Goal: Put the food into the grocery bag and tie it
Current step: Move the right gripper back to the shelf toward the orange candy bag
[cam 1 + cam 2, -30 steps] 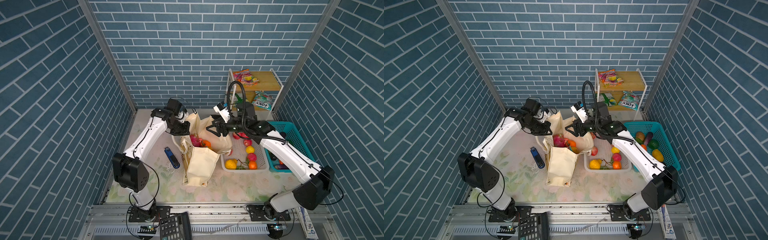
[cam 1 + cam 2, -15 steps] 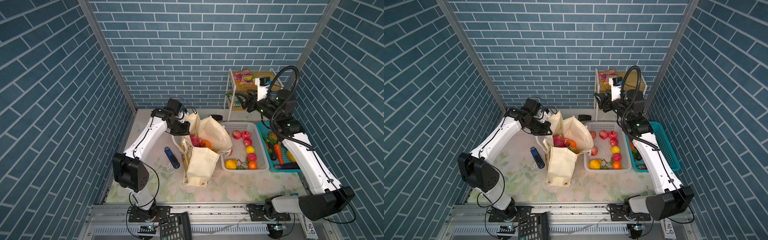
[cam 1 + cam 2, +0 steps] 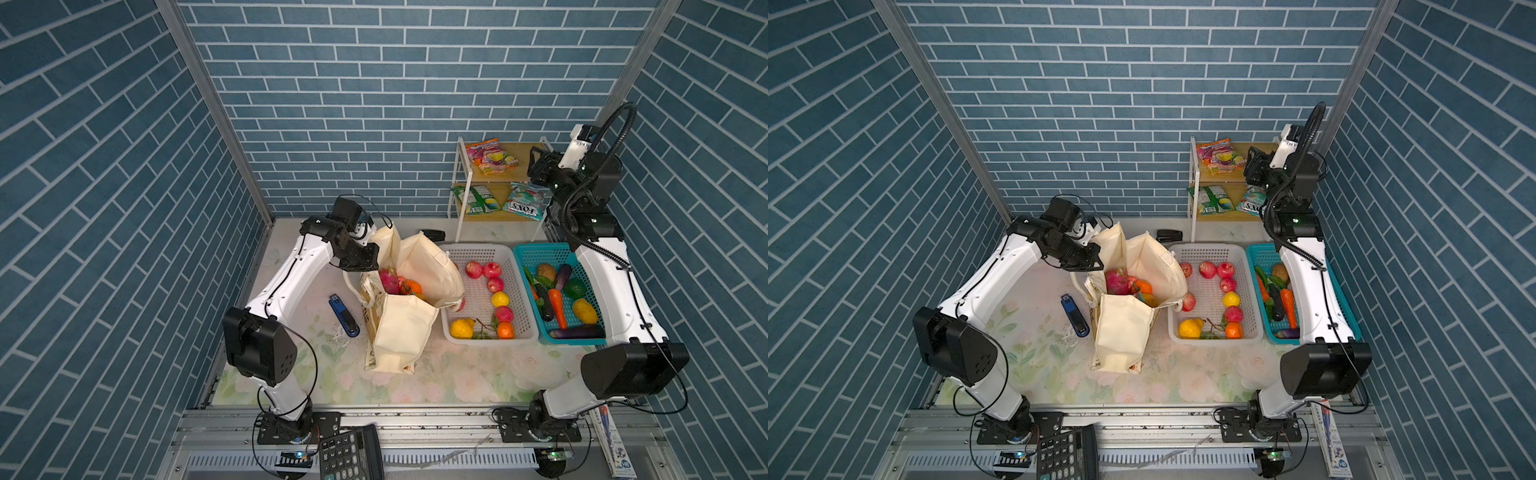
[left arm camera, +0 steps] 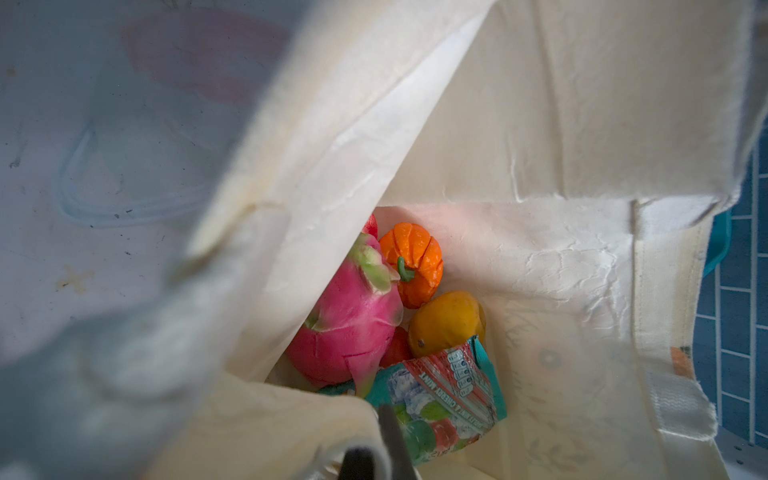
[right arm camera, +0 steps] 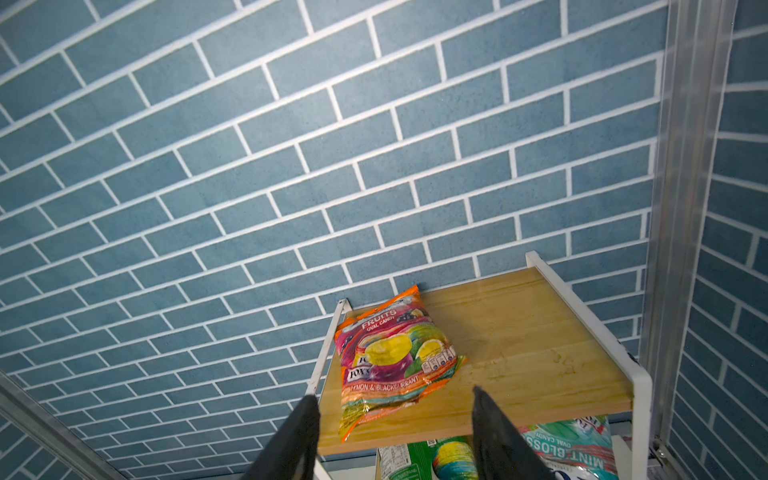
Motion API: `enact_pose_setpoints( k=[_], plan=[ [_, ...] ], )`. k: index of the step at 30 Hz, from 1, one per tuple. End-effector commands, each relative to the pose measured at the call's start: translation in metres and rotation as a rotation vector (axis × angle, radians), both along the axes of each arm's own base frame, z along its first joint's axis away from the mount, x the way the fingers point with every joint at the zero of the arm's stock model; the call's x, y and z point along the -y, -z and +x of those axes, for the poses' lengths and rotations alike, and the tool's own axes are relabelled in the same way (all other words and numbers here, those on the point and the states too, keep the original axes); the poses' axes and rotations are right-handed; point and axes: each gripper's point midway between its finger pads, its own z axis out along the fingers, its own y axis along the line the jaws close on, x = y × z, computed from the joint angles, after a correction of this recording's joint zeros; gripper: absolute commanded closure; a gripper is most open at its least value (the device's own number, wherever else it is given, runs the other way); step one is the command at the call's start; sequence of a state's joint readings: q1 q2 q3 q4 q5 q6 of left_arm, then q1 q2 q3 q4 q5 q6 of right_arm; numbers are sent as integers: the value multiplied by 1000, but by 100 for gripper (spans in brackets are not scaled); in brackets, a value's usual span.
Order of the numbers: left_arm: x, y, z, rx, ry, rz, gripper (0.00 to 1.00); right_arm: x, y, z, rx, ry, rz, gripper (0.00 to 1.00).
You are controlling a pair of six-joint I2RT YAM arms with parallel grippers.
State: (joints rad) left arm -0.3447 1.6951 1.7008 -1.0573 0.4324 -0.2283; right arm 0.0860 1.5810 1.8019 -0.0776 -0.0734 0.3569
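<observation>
Right claw (image 5: 393, 395) open & empty, poised at orange-pink packet (image 5: 390, 353) just ahead.
Left claw (image 3: 368, 259) pinches grocery bag (image 3: 403, 328) rim; nxt: lower, close on it.

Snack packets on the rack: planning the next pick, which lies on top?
The orange-pink packet, alone on the top board; the green packet and teal packet lie lower.

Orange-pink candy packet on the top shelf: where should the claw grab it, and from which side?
The candy packet lies flat on the top shelf, so probably pinch its crinkled front edge, from the open front facing the open right gripper.
</observation>
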Motion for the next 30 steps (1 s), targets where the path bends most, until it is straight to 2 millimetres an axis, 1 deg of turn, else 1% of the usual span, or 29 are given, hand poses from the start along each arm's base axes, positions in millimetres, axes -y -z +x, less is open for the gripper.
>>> enact_pose_setpoints(
  k=[1, 3, 7, 12, 19, 22, 26, 30],
  plan=[
    [-2, -4, -4, 14, -2, -11, 95, 1, 9, 15, -107, -16, 64, 41],
    [-2, -4, -4, 13, -8, -14, 95, -1, 16, 28, -151, -36, 82, 41],
    [-2, -6, -4, 19, -14, -21, 95, -3, 23, 50, -200, -62, 110, 41],
    [-1, -3, -4, 13, -18, -24, 95, 3, 37, 73, -268, -76, 140, 39],
    [0, -1, -3, 12, -28, -35, 95, 10, 52, 92, -304, -85, 179, 39],
    [1, -1, -3, 9, -27, -39, 95, 9, 61, 98, -322, -92, 199, 40],
    [2, -3, -1, 15, -26, -44, 95, 2, 67, 106, -321, -124, 231, 41],
    [3, -5, 1, 19, -23, -47, 95, -1, 78, 115, -339, -138, 256, 42]
  ],
)
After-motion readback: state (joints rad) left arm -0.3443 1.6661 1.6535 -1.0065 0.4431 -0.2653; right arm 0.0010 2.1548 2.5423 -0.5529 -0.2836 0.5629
